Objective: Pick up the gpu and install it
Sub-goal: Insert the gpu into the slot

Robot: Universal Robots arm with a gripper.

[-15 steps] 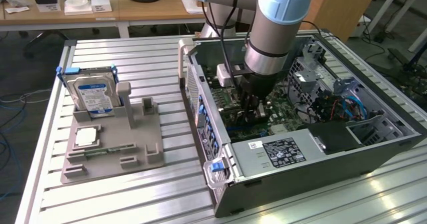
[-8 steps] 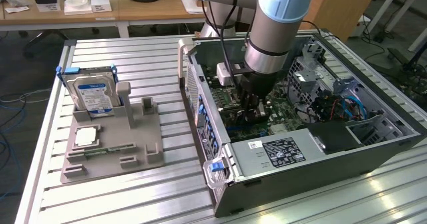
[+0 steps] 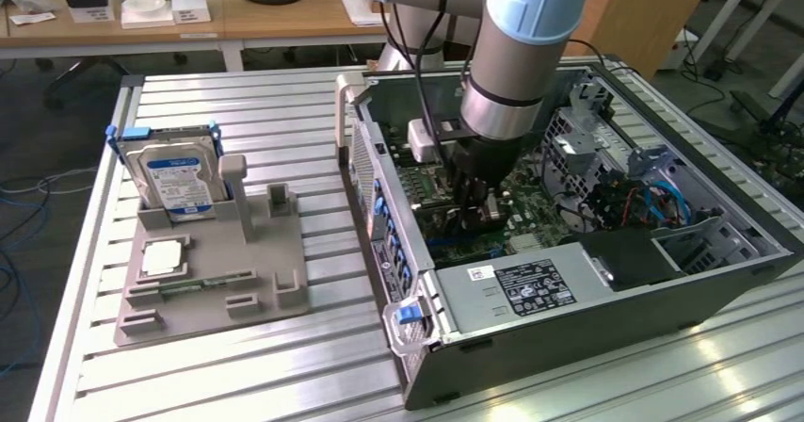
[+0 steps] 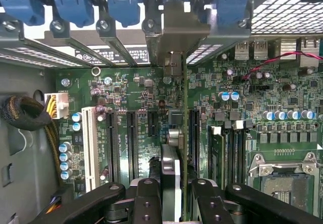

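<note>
The gpu (image 4: 174,183) is held edge-on in the clamped hand (image 4: 171,204), above the motherboard (image 4: 131,98). Installation is judged underway; alignment with a slot (image 4: 151,120) is required.

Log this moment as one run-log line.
phase: gpu insertion | gripper: shut on gpu, inside computer case | gpu: edge-on, bracket at rear slots, over motherboard | hard drive: on fixture

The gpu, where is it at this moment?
The gpu stands on edge between the pincer fingers, inside the open computer case, over the motherboard slots, on the exterior view's right.
</note>
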